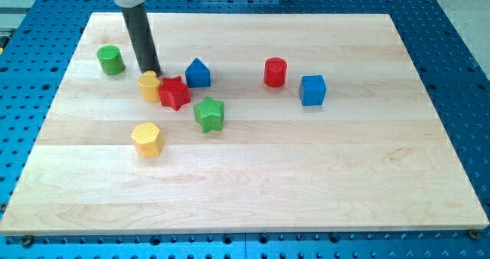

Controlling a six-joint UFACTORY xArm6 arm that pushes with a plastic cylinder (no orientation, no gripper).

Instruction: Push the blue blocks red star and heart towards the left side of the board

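My tip rests at the top edge of a yellow heart block, left of centre on the wooden board. A red star touches the yellow heart on its right side. A blue house-shaped block stands just up and right of the red star. A blue cube sits farther towards the view's right. The rod rises from the tip to the view's top.
A green cylinder stands near the board's upper left. A green star lies below and right of the red star. A yellow hexagon lies lower left. A red cylinder stands left of the blue cube.
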